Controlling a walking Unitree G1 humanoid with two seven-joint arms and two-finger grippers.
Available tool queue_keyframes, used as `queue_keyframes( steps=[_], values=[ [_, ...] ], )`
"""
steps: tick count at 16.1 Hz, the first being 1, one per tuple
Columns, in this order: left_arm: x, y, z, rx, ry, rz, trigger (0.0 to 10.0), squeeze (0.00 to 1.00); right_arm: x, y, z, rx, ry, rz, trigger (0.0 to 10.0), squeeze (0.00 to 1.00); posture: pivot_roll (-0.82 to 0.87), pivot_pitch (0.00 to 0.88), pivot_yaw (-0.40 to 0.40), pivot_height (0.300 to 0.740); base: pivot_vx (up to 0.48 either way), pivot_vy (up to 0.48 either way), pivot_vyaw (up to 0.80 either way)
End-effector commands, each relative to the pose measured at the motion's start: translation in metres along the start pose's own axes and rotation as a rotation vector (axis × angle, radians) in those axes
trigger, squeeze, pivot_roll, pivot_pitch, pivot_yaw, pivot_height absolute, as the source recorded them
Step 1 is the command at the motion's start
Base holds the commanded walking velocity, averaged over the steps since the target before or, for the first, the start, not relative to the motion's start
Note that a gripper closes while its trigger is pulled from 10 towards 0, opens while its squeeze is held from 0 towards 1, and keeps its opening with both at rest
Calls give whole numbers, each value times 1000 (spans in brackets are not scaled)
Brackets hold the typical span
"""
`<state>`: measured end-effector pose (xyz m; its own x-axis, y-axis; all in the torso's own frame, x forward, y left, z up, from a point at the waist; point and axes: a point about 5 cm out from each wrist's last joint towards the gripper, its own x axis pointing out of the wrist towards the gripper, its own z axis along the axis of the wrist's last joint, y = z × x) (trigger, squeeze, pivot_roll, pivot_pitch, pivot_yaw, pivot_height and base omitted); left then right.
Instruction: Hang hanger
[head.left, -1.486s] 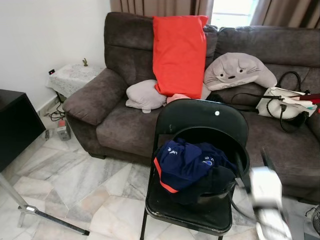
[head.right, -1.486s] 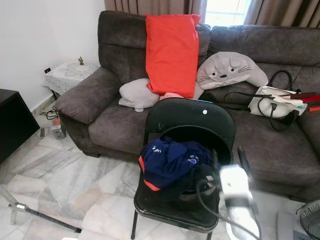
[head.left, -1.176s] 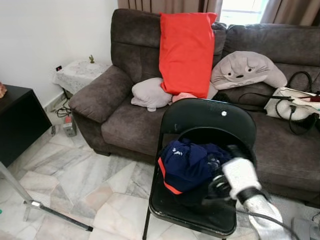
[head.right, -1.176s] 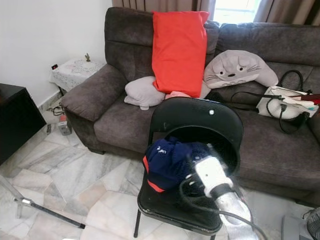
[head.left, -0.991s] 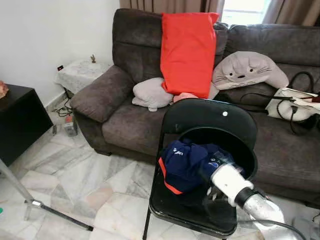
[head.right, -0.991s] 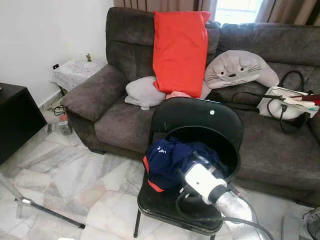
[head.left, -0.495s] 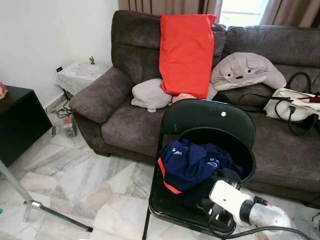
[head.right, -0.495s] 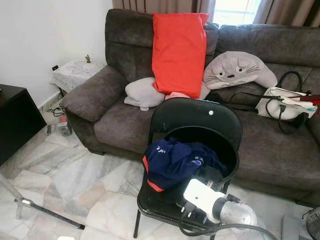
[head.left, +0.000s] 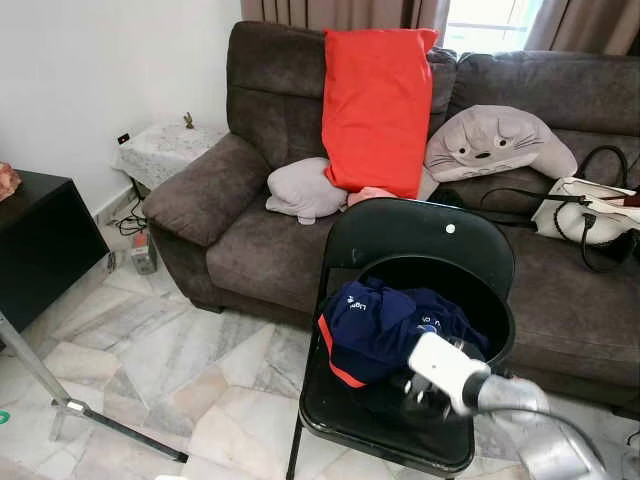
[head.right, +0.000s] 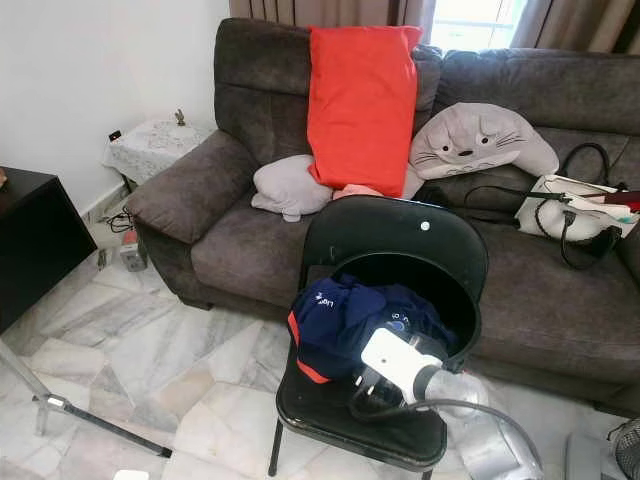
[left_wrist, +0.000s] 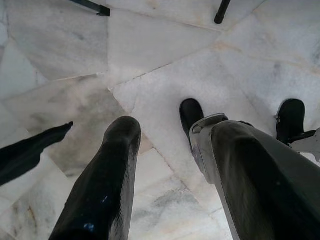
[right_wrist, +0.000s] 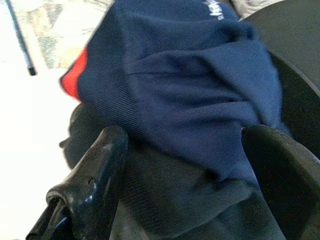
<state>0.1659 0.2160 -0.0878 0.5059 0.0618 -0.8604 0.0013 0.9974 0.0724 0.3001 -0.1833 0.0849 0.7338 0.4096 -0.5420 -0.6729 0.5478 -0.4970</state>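
Nearest the robot, the left gripper (left_wrist: 170, 126) hangs idle over the marble floor (head.left: 170, 350), its two black fingers spread apart with nothing between them. Ahead and to the right, the right gripper (right_wrist: 185, 137) is down at the near edge of the clothes heap on the black folding chair (head.left: 420, 235), reaching in from the near right. Its fingers are spread wide, one on either side of a fold where a navy garment with red trim (head.left: 375, 325) lies over a black garment (right_wrist: 165, 200); they pinch nothing yet. The hanger itself cannot be made out among the cloth (most likely it is buried in that heap, though this is only a guess), so its long axis cannot be told either. What the coming move turns on is that the heap lies straight ahead of the right claw, just beyond its tips and slightly to the left, whereas the left arm is well apart from it; the right arm is plainly the nearer one. Behind the chair stands a dark brown sofa (head.left: 260, 240) with a red cushion (head.left: 378, 105) propped upright against its back, a grey plush seal (head.left: 498, 140) to the right of that, and a white handbag (head.left: 585, 215) at the far right.
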Motion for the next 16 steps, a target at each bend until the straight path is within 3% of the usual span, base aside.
queue_keyframes(
  steps=[1, 2, 3, 4, 5, 6, 7, 11, 12, 13, 16],
  values=[
    [0, -1, -1, 15, 16, 0, 10000, 0, 2, 1, 1, -12, -4, 6, 10000, 0, -111, 0, 45, 740, 0, 0, 0],
    [0, -1, -2, 16, 17, 0, 10000, 0, 5, 1, 3, -23, -8, 9, 10000, 0, -109, 0, 45, 740, 0, 0, 0],
    [0, -1, -3, 18, 18, -1, 10000, 0, 7, 1, 5, -26, -17, 13, 9176, 0, -107, 0, 44, 740, 0, 0, 0],
    [0, -1, -3, 17, 18, -1, 10000, 0, 9, 0, 6, -22, -21, 9, 0, 0, -104, 0, 44, 740, 0, 0, 0],
    [0, -2, -3, 15, 17, -1, 10000, 0, 11, -1, 6, -20, -24, 3, 0, 0, -102, 0, 40, 740, 0, 0, 0],
    [0, -2, -5, 14, 19, -2, 10000, 0, 13, 0, 7, -30, -27, 20, 8196, 0, -100, 0, 38, 740, 0, 0, 0],
    [0, -3, -5, 12, 20, -1, 10000, 0, 14, 0, 6, -44, -18, 40, 10000, 0, -101, 0, 36, 740, 0, 0, 0],
    [0, -4, -5, 6, 18, 0, 10000, 0, 18, -2, 8, -49, -23, 27, 10000, 0, -99, 0, 33, 740, 0, 0, 0],
    [0, -4, -5, 5, 18, 0, 10000, 0, 19, -3, 11, -43, -39, 22, 2863, 0, -100, 0, 34, 740, 0, 0, 0],
    [0, -4, -5, 12, 18, 0, 10000, 0, 20, -2, 14, -49, -56, 35, 0, 0, -100, 0, 34, 740, 0, 0, 0],
    [0, -4, -5, 16, 20, 2, 10000, 0, 22, 0, 18, -60, -83, 35, 0, 0, -102, 0, 34, 740, 0, 0, 0]
  ],
)
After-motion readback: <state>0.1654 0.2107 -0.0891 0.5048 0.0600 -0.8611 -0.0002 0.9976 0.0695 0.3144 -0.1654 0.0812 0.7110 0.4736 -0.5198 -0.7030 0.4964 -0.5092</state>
